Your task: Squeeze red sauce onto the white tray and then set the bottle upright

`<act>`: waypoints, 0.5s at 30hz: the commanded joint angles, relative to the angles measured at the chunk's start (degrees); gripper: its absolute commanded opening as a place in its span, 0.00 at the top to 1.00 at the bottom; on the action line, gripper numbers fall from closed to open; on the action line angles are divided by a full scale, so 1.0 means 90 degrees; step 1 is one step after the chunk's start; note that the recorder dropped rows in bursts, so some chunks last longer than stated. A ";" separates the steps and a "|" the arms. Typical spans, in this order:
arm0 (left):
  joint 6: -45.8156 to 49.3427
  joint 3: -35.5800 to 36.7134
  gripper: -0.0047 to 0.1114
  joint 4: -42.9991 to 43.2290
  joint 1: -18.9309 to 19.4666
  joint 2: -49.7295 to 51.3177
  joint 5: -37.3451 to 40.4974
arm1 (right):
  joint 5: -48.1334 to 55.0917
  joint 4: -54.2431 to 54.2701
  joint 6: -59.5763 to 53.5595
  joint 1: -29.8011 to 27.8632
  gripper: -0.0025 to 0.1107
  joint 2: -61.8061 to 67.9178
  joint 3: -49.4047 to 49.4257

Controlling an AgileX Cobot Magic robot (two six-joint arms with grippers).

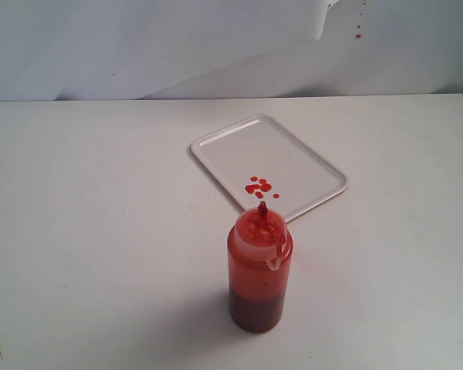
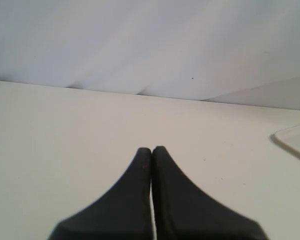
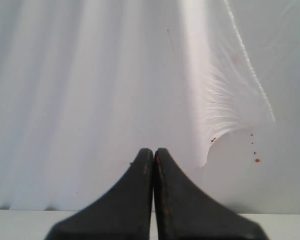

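Bottle (image 1: 259,270) upright at near edge of tray (image 1: 287,154), sauce (image 1: 258,186) drops on tray; left gripper (image 2: 151,150), right gripper (image 3: 154,151) closed, empty. We judge: stray arm sweep could topple bottle.

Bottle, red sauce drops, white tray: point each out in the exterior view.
bottle (image 1: 258,270), exterior view, middle of its orange-red body.
red sauce drops (image 1: 258,186), exterior view, centre of the cluster on the tray.
white tray (image 1: 272,153), exterior view, bare floor away from the drops.
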 commanded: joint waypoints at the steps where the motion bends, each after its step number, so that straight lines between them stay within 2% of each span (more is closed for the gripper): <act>1: -0.0106 0.0036 0.96 -0.0085 0.0016 -0.0024 -0.0117 | -0.0080 0.0009 -0.0019 -0.0045 0.98 -0.0026 -0.0021; 6: 0.0069 0.0036 0.96 -0.0240 0.0016 -0.0024 -0.0326 | -0.0080 0.0009 -0.0019 -0.0045 0.98 -0.0026 -0.0021; 8: 0.2178 0.0036 0.96 -0.1969 0.0016 -0.0024 -0.0143 | -0.0080 0.0009 -0.0019 -0.0045 0.98 -0.0026 -0.0021; 12: 0.5923 0.0036 0.96 -0.4752 0.0016 -0.0024 -0.0050 | -0.0080 0.0009 -0.0019 -0.0045 0.98 -0.0026 -0.0021; 15: 0.5948 0.0036 0.96 -0.4794 0.0016 -0.0024 -0.0050 | -0.0080 0.0009 -0.0019 -0.0045 0.98 -0.0026 -0.0021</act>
